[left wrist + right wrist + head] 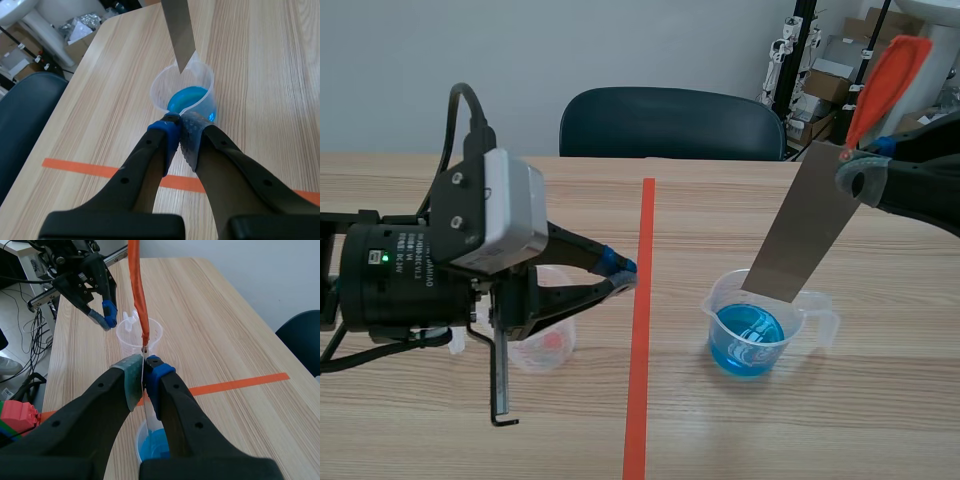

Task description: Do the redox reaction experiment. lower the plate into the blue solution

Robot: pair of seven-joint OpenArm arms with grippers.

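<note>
Over the beaker (817, 318) on the tabletop (880, 420), the right hand (144, 372) is clamped on the upper end of the plate (807, 225), a flat, dull-grey metal strip held tilted. Its lower edge sits at the rim, apparently above the blue solution (748, 340), so immersion is not yet done. The left hand (180, 122) is closed on nothing.

A light wood-grain table (740, 200) is seen before a plain pale wall (520, 60). 1 dark blue padded chair (670, 125) is set at the table's far edge. Cardboard boxes (832, 80) are stacked in the far corner beside a black stand (804, 50). A pale floor (17, 305) is crossed by cables (36, 327). The room is evenly lit.
</note>
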